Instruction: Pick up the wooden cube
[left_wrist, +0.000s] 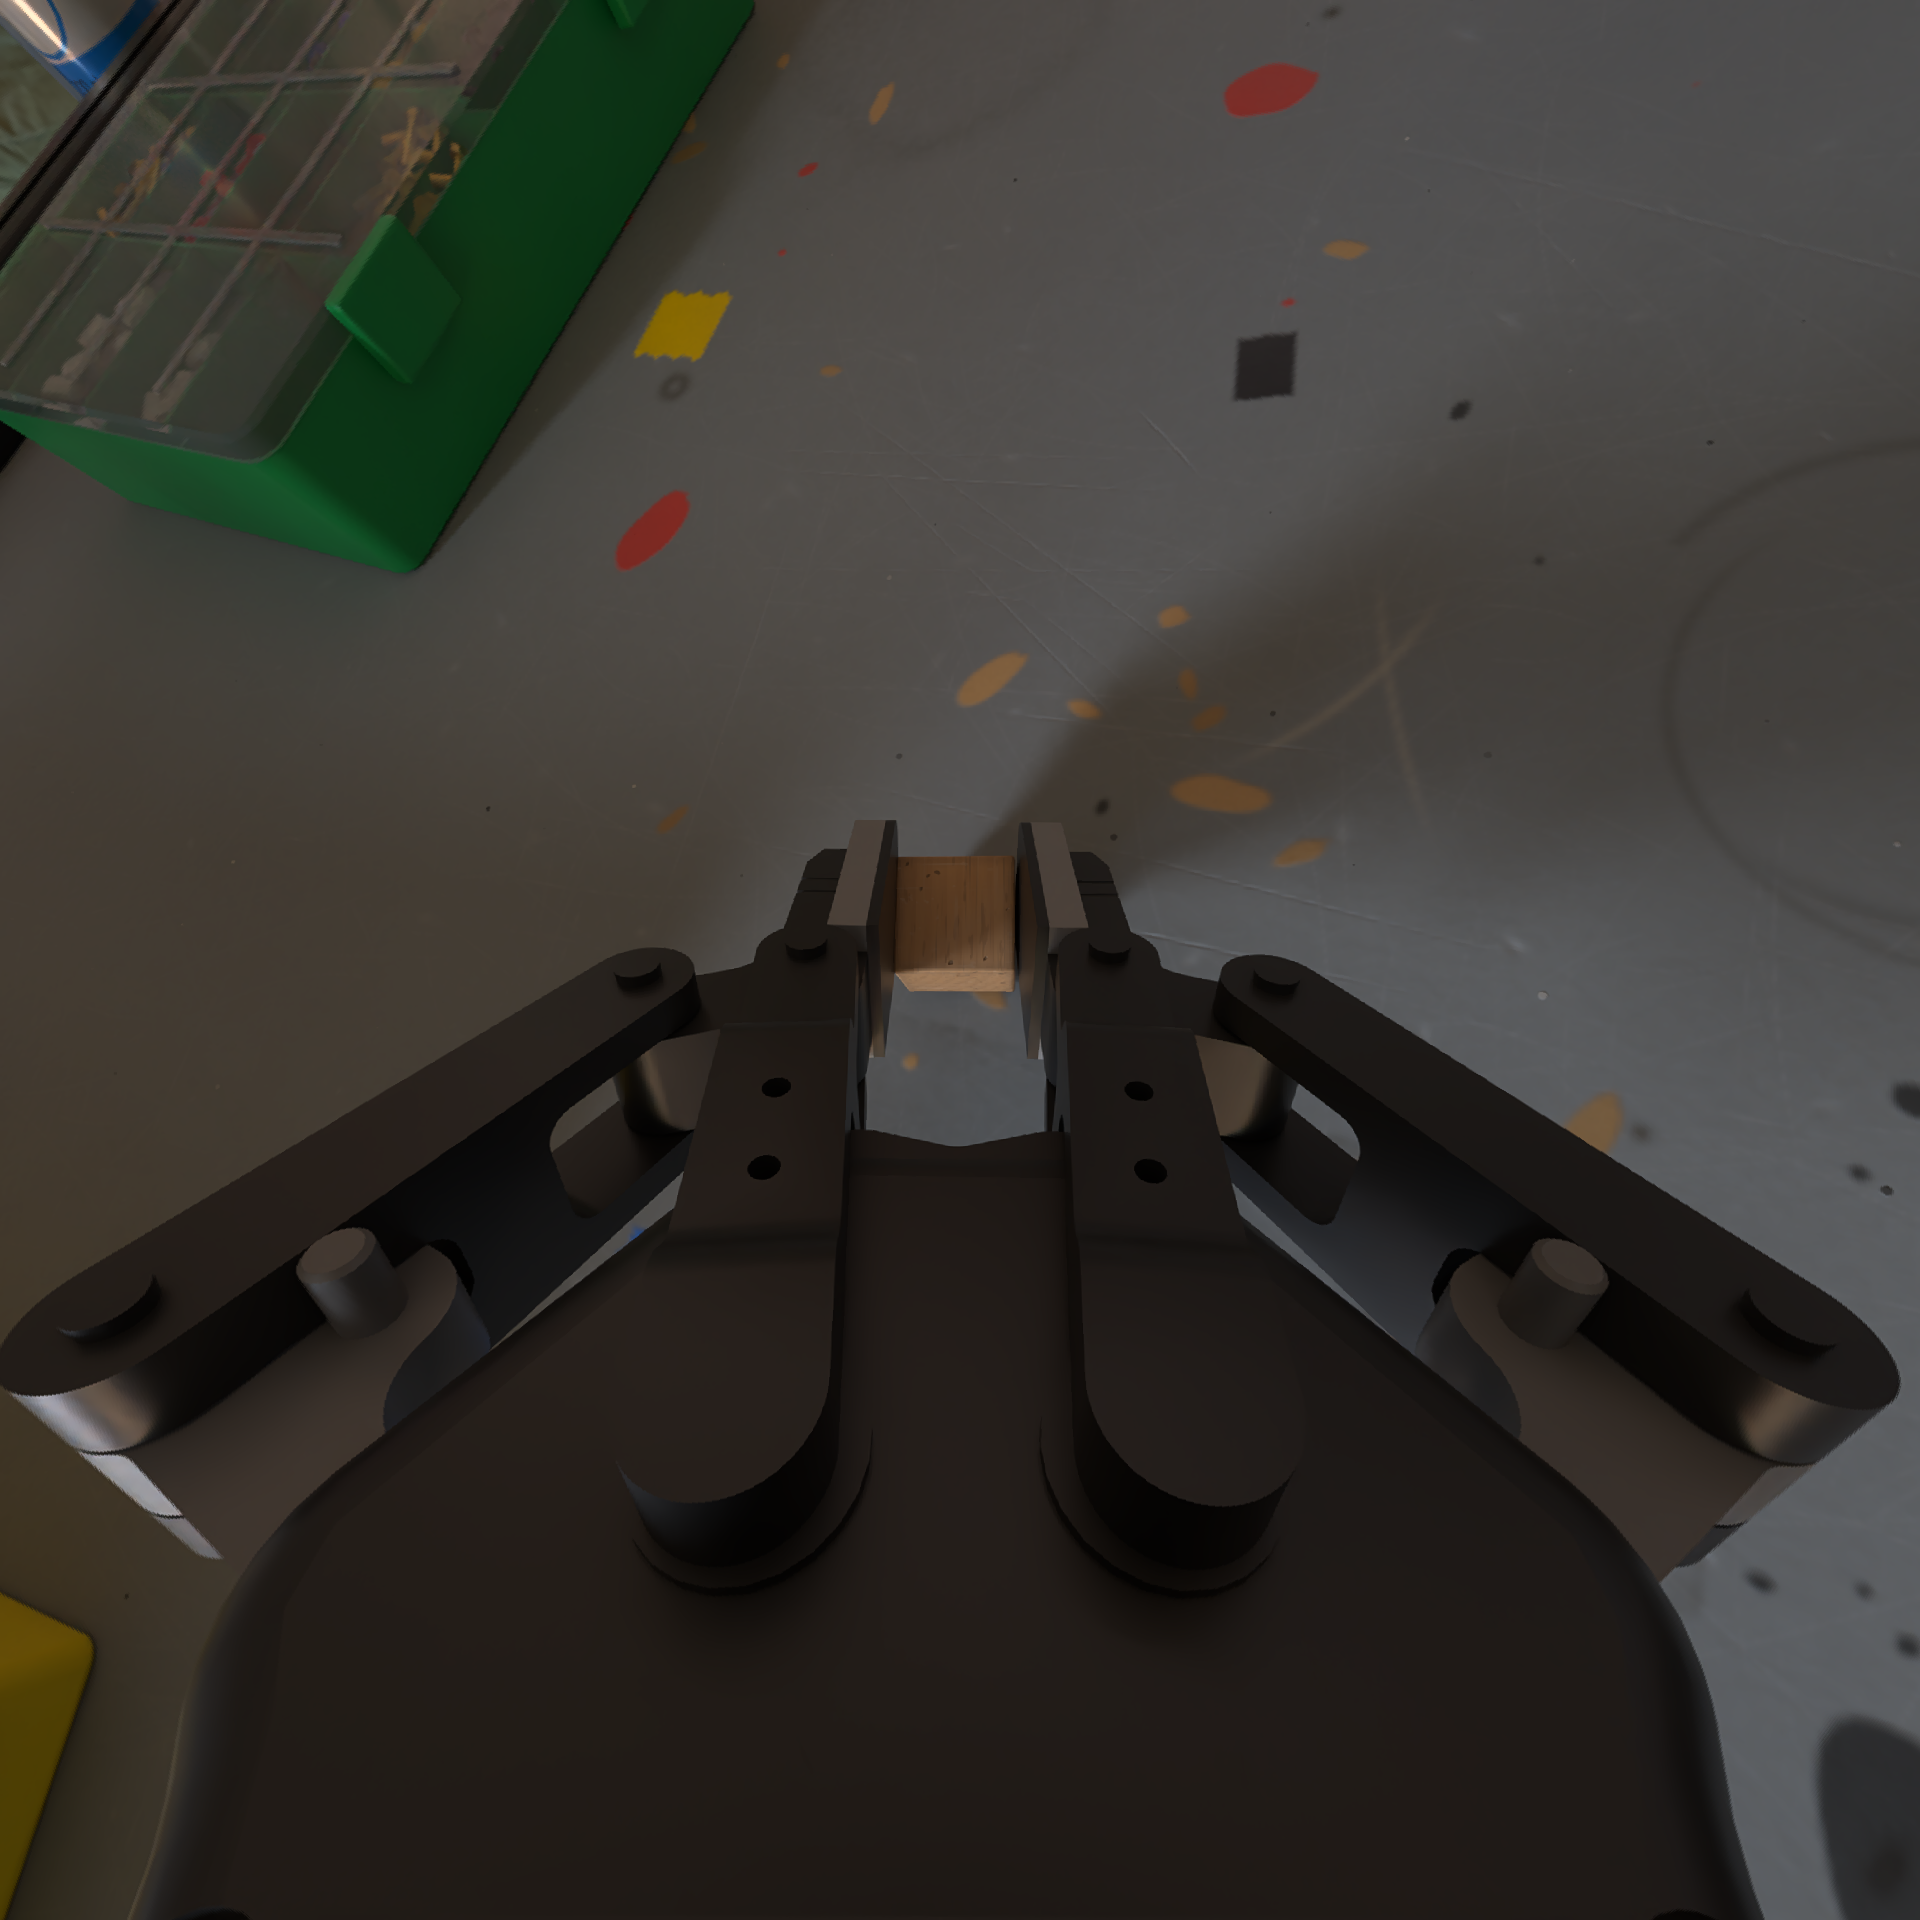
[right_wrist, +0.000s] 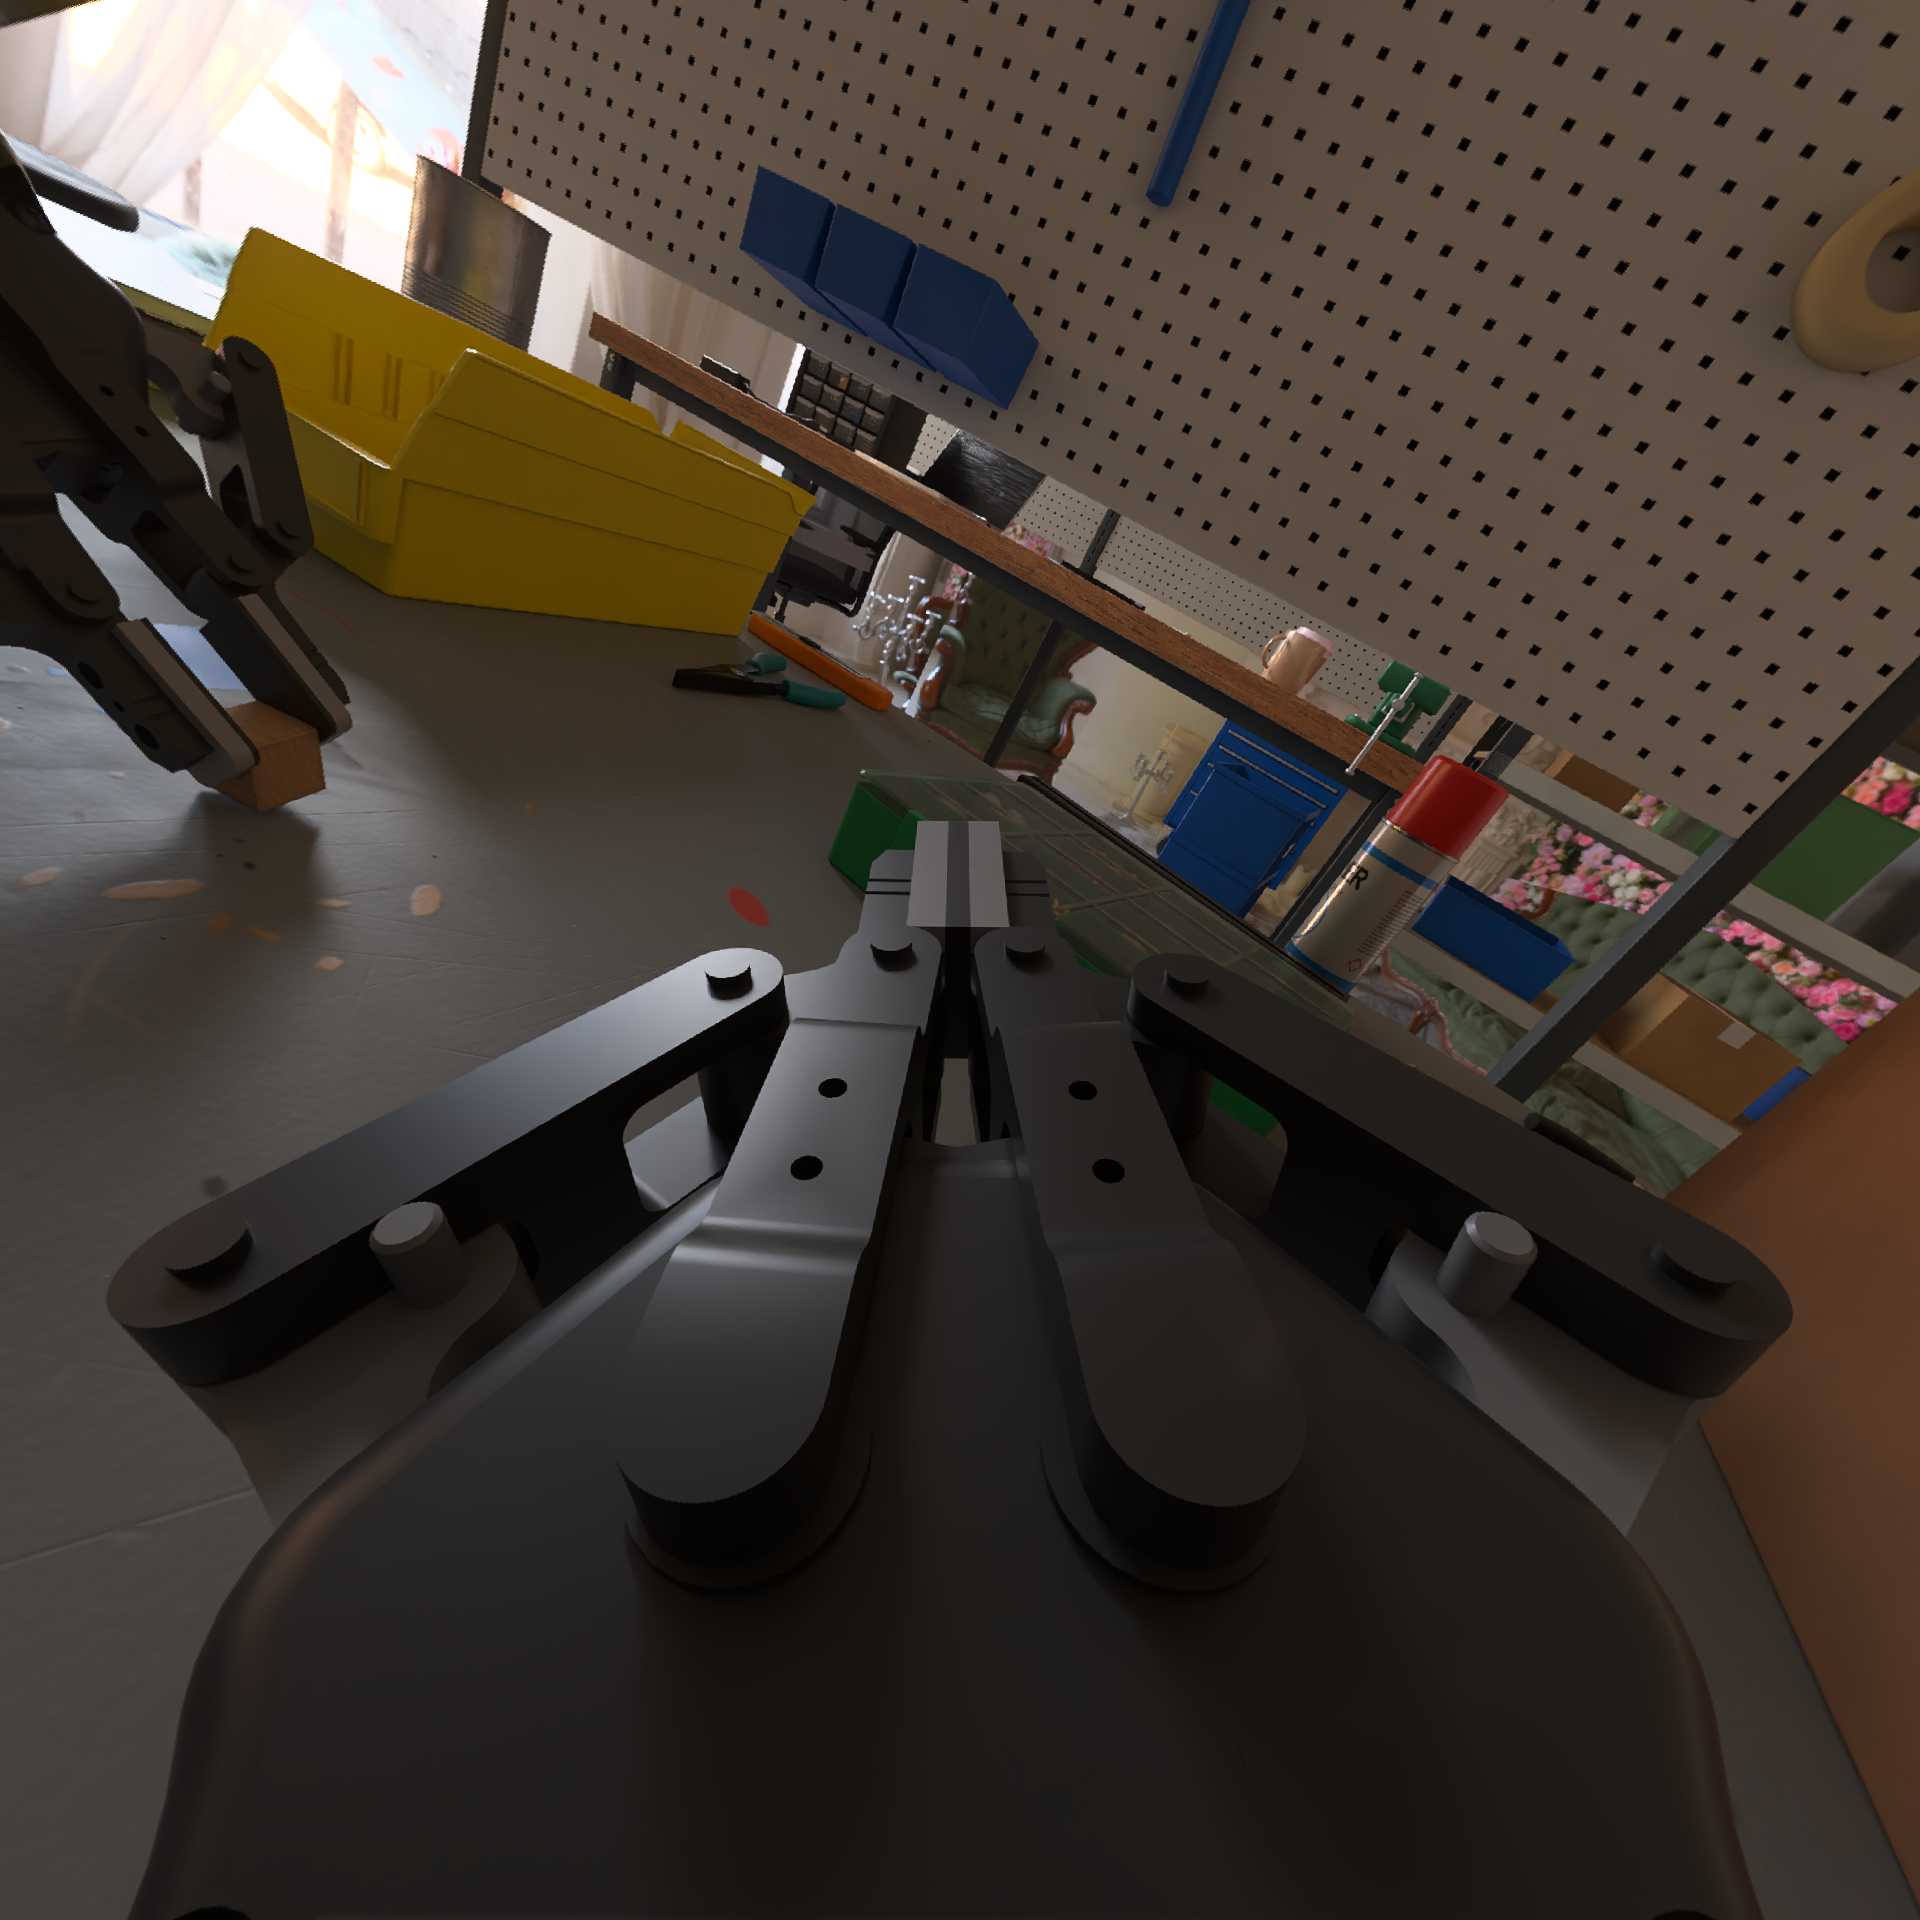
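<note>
The wooden cube is small and light brown. My left gripper is shut on it, both pads pressed against its sides near the fingertips. In the right wrist view the left gripper shows at the far left, holding the cube at or just above the grey table; I cannot tell whether it touches. My right gripper is shut and empty, its pads together, low over the table and well right of the cube.
A green case with a clear lid lies at the far left; it also shows beyond my right fingertips. Yellow bins, hand tools and a red-capped spray can stand along the pegboard. The table is paint-spotted.
</note>
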